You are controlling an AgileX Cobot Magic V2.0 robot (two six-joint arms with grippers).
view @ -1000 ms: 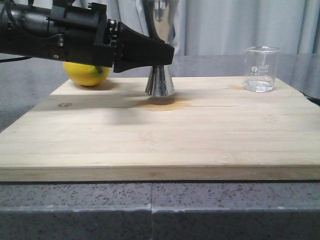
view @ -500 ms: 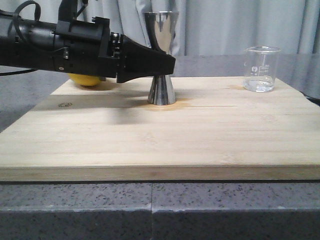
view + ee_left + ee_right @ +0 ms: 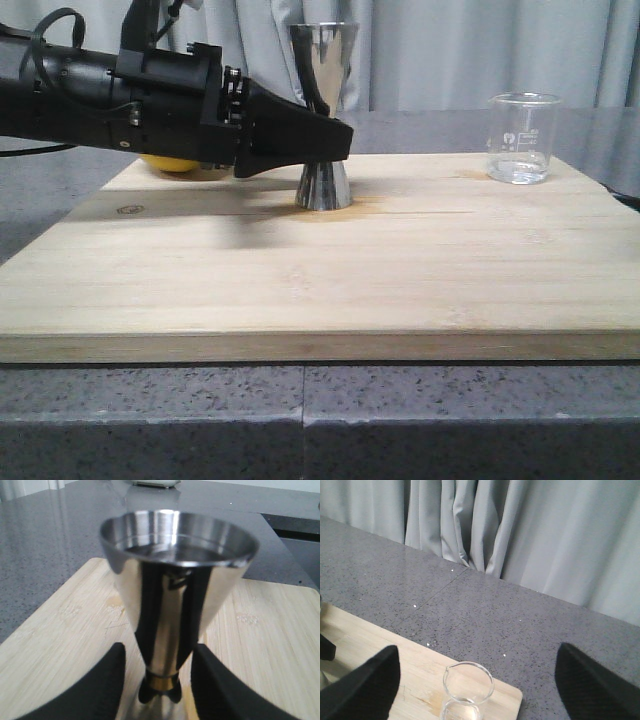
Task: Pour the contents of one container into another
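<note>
The tall steel jigger point(image 3: 322, 185) stands upright on the wooden board point(image 3: 320, 270), left of centre near its far edge. My left gripper point(image 3: 336, 138) reaches in from the left at the height of the jigger's waist. In the left wrist view the jigger point(image 3: 175, 580) fills the picture and its gold band sits between the fingers point(image 3: 105, 685) of my left gripper point(image 3: 159, 680). The jaws are open, with a gap on each side. The clear glass beaker point(image 3: 522, 138) stands at the board's far right corner. My right gripper point(image 3: 477, 647) is held wide open to the right of the beaker point(image 3: 468, 687).
A yellow lemon point(image 3: 165, 163) lies at the board's far left, mostly hidden behind my left arm. The board rests on a grey speckled counter point(image 3: 320, 420), and a grey curtain point(image 3: 520, 530) hangs behind. The right arm does not show in the front view.
A second ago the jigger hung slightly above the board in my left gripper. It has come down and now stands on the board, and the left arm has dropped with it.
</note>
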